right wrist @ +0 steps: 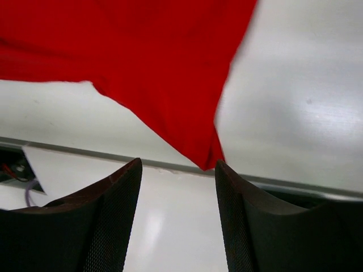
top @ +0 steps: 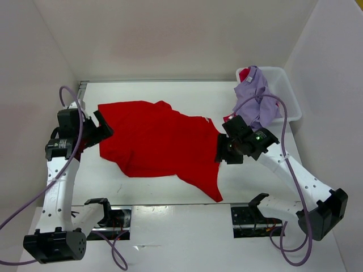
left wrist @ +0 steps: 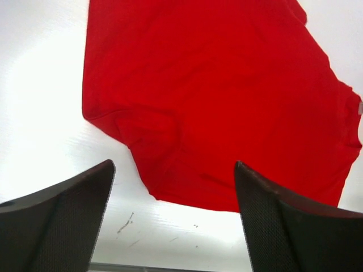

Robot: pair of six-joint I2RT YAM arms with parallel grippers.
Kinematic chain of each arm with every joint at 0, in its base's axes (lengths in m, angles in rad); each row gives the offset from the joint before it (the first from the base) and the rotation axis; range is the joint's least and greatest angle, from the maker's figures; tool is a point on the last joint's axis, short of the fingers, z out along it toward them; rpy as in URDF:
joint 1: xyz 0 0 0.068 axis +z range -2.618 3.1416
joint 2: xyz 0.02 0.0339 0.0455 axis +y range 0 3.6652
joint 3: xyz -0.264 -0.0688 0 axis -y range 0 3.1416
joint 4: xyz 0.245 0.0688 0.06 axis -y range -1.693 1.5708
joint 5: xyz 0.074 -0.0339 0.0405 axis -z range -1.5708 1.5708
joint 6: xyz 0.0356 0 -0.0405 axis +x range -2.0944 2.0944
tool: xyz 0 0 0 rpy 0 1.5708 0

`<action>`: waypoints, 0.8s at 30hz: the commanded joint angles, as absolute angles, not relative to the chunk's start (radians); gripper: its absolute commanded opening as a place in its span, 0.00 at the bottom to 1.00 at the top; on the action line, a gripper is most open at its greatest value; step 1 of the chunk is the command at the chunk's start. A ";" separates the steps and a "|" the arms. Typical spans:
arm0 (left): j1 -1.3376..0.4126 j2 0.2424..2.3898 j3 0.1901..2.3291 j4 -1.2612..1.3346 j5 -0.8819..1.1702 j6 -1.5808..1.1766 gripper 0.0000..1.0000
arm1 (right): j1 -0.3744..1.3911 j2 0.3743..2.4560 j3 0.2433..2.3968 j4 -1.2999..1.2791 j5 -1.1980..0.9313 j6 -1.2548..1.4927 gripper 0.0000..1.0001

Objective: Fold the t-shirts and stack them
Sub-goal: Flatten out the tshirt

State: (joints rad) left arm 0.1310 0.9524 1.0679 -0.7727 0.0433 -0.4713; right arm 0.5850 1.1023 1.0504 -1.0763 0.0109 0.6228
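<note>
**A:** Black fingers (left wrist: 57, 226) fill the bottom of each wrist view. How do they stand?

**B:** Apart, both pairs. The left gripper (left wrist: 173, 170) is spread wide and the right gripper (right wrist: 178, 164) less so. Neither has cloth between its pads.

**A:** And the red t-shirt (top: 159, 141)?

**B:** It lies spread out but creased in the middle of the table (top: 142, 90). From above, the left gripper sits at its 9 o'clock edge and the right gripper at its 3 o'clock edge. One long corner trails toward 5 o'clock. In the right wrist view, its tip lies just beyond the gap between the fingers.

**A:** The other shirts?

**B:** At 2 o'clock, the lavender t-shirt (top: 252, 93) hangs bunched over the 9 o'clock wall of the white bin (top: 286, 96). A bit of the crimson t-shirt (top: 245, 73) shows behind it, at the bin's 10 o'clock corner.
</note>
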 commanded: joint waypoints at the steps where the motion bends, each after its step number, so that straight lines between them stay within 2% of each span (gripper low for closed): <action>1: 0.127 0.936 1.036 -0.677 0.140 -0.526 0.99 | 0.594 1.158 1.169 -0.965 0.014 0.574 0.60; 5: 0.077 0.945 0.953 -0.418 0.285 -0.615 0.99 | 0.659 1.236 1.229 -0.761 -0.081 0.513 0.60; 7: 0.026 0.945 0.943 -0.332 0.244 -0.627 0.99 | 0.673 1.262 1.238 -0.619 -0.081 0.512 0.60; 9: -0.070 0.930 0.933 -0.237 0.028 -0.574 0.99 | 0.684 1.281 1.247 -0.554 -0.059 0.523 0.60; 12: -0.156 0.850 0.829 -0.112 -0.332 -0.470 0.99 | 0.684 1.295 1.247 -0.474 0.014 0.538 0.65; 15: -0.156 0.596 0.648 -0.017 -0.646 -0.407 0.99 | 0.684 1.295 1.247 -0.451 0.014 0.538 0.67; 16: -0.156 0.524 0.599 0.035 -0.693 -0.372 0.99 | 0.684 1.276 1.235 -0.451 0.014 0.528 0.67; 17: -0.156 0.449 0.501 0.066 -0.718 -0.321 0.99 | 0.684 1.267 1.215 -0.451 0.014 0.528 0.68; 18: -0.156 0.284 0.456 0.089 -0.751 -0.239 0.99 | 0.693 1.258 1.206 -0.442 0.014 0.528 0.68; 20: -0.156 0.110 0.384 0.115 -0.752 -0.149 0.99 | 0.693 1.237 1.187 -0.442 0.014 0.528 0.68; 21: -0.166 -0.057 0.335 0.104 -0.752 -0.102 0.99 | 0.693 1.236 1.174 -0.442 0.014 0.528 0.68; 22: -0.166 -0.125 0.315 0.082 -0.764 -0.089 0.99 | 0.702 1.236 1.173 -0.433 0.014 0.528 0.68; 24: -0.195 -0.031 0.368 -0.001 -0.786 -0.118 0.99 | 0.703 1.236 1.164 -0.433 0.005 0.518 0.68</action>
